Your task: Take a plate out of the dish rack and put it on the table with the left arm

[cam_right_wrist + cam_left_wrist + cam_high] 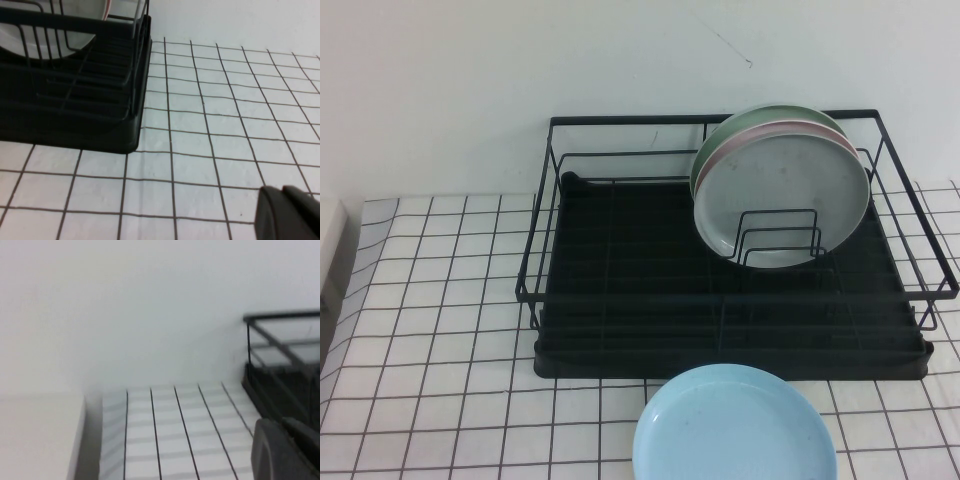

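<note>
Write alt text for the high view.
A black wire dish rack on a white gridded table holds a pale grey plate upright before pink and green ones; a light blue plate lies in front. No gripper shows.

Bystanders around the rack

A light blue plate (735, 425) lies flat at the near edge of the scene, just in front of the rack's base, partly cut off by the frame; a pink plate (760, 137) and a green plate (760, 117) stand upright at the far right, the pink one in front of the green, only their upper rims showing; a plain white wall (520, 70) rises behind; a pale block (330, 250) sits at the far left edge.
</note>
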You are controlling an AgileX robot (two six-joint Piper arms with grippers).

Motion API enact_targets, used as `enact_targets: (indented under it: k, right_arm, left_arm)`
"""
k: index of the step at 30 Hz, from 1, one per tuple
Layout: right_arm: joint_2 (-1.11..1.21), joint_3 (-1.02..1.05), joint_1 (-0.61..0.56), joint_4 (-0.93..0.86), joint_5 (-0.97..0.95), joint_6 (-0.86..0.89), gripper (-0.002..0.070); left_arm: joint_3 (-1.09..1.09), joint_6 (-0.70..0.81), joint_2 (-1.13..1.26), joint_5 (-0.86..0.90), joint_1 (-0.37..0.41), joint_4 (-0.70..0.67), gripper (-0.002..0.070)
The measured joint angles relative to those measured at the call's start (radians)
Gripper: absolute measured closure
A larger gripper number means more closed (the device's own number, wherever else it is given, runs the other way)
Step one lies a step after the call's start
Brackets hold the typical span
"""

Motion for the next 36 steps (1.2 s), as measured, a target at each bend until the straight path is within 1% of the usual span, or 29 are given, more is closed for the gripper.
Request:
enact_targets:
  k: [4,7,11,15,16,18,21,27,29,31,33,36]
  right_arm:
    - [0.0,0.0,0.0,0.0,0.0,0.0,0.0679]
    - [0.0,0.0,0.0,0.0,0.0,0.0,0.0679]
    - [0.0,0.0,0.0,0.0,0.0,0.0,0.0679]
    - [0.0,0.0,0.0,0.0,0.0,0.0,0.0679]
    - [0.0,0.0,0.0,0.0,0.0,0.0,0.0679]
    - [0.0,0.0,0.0,0.0,0.0,0.0,0.0679]
    - [0.0,0.0,0.0,0.0,0.0,0.0,0.0679]
    - [0.0,0.0,0.0,0.0,0.0,0.0,0.0679]
    - [0.0,0.0,0.0,0.0,0.0,0.0,0.0679]
    - [0.0,0.0,0.0,0.0,0.0,0.0,0.0679]
    - [0.0,0.0,0.0,0.0,0.0,0.0,0.0679]
    - [0.0,0.0,0.0,0.0,0.0,0.0,0.0679]
  left_arm:
    - [0.0,0.0,0.0,-0.2,0.0,0.0,0.0678]
    - [0.0,0.0,0.0,-0.304,0.0,0.0,0.0678]
    - [0.0,-0.018,0.0,-0.405,0.0,0.0,0.0678]
    - [0.0,-0.102,0.0,-0.467,0.0,0.009,0.0678]
    - [-0.006,-0.123,-0.002,-0.448,0.0,0.02,0.0678]
    - [-0.052,-0.14,-0.002,-0.331,0.0,0.054,0.0678]
    - [-0.191,-0.145,0.02,-0.154,0.0,0.11,0.0678]
    - [-0.47,-0.133,0.24,0.105,0.0,0.129,0.0678]
    - [-0.563,-0.084,0.336,0.193,0.0,0.115,0.0678]
    - [-0.644,0.017,0.448,0.257,-0.006,0.068,0.0678]
    - [-0.708,0.136,0.55,0.289,-0.017,-0.012,0.0678]
    - [-0.807,0.364,0.725,0.331,-0.051,-0.202,0.0678]
